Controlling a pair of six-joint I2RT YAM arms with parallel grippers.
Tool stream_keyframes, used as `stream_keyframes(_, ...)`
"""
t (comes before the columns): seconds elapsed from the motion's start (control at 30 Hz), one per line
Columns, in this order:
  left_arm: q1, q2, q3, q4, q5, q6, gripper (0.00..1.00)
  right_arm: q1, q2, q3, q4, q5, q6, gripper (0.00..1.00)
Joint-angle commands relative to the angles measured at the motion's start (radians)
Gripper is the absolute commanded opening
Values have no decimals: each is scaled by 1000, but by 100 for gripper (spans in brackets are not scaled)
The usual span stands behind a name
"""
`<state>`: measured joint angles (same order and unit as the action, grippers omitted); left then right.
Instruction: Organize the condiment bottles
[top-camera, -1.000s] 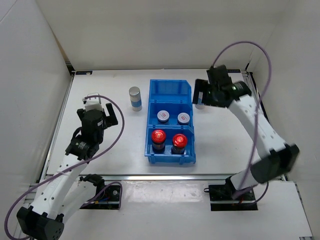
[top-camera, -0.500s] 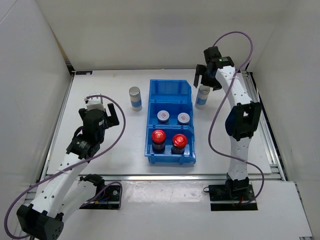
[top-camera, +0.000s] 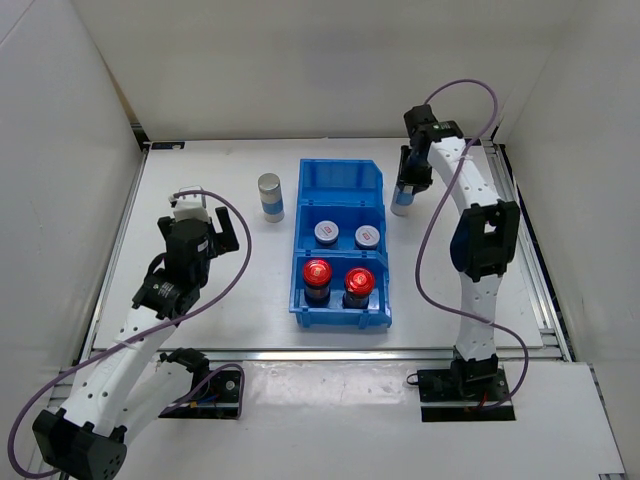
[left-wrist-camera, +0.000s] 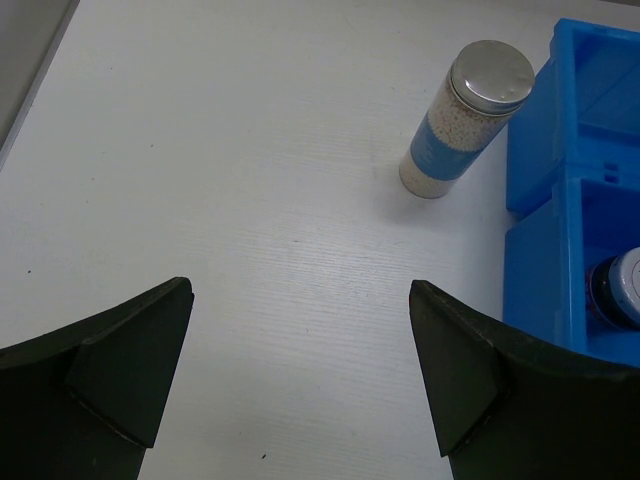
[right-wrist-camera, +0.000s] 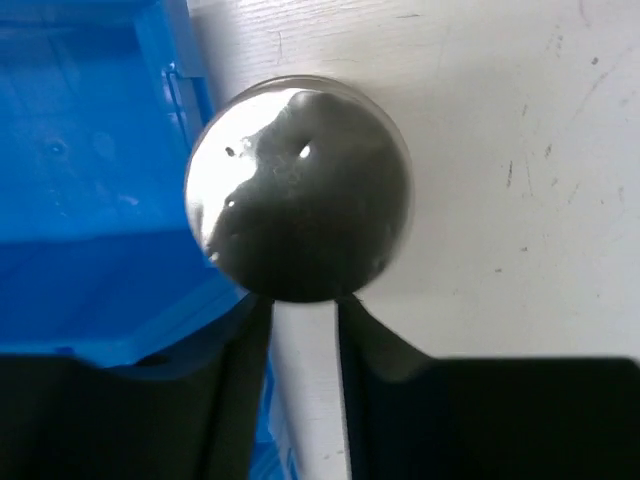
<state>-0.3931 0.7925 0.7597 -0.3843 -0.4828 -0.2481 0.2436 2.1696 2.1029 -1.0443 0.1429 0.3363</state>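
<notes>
In bin (top-camera: 340, 185): four jars (top-camera: 317, 272) (top-camera: 359, 281) (top-camera: 326, 232) (top-camera: 368, 236) | outside: two cylinders (top-camera: 270, 196) (top-camera: 401, 197) | left end effector (left-wrist-camera: 300, 290) agape-empty, right (right-wrist-camera: 303, 310) unclear

Jars (top-camera: 317, 271) in bin (top-camera: 340, 175), cylinders (top-camera: 270, 195) flanking (seemingly upright)

I see a flat white table (top-camera: 205, 170). A blue plastic bin (top-camera: 340, 320) sits on it. One tall silver-grey bottle with a blue label (top-camera: 270, 197) stands left of the bin. A second tall silver-grey bottle (top-camera: 401, 201) stands just beside its right wall.

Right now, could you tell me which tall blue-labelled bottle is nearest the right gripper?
The bottle right of the blue bin, under the right gripper; the left bottle stands alone.
</notes>
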Motion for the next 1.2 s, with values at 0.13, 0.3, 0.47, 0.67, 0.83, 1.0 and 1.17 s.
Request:
stream_keyframes(0.13, -4, -19, 17, 9, 4, 0, 100, 78, -172, 43, 87, 193, -14, 21)
stream_keyframes(0.3, -4, -19, 16, 9, 4, 0, 100, 128, -172, 88, 87, 265, -40, 42)
stream_keyframes(0.47, -4, -19, 16, 9, 4, 0, 100, 103, -162, 75, 87, 253, -40, 93)
stream_keyframes(0.67, -4, -19, 16, 9, 4, 0, 100, 39, -74, 84, 76, 141, -20, 100)
stream_keyframes(0.83, -4, -19, 16, 18, 4, 0, 100, -18, 14, 115, 76, 37, -20, 100)
stream_keyframes(1.0, -4, -19, 16, 18, 4, 9, 100, -49, 73, 155, 67, -11, -20, 100)
stream_keyframes(1.17, -4, -19, 16, 18, 4, 9, 100, -49, 82, 155, 67, -35, -20, 79)
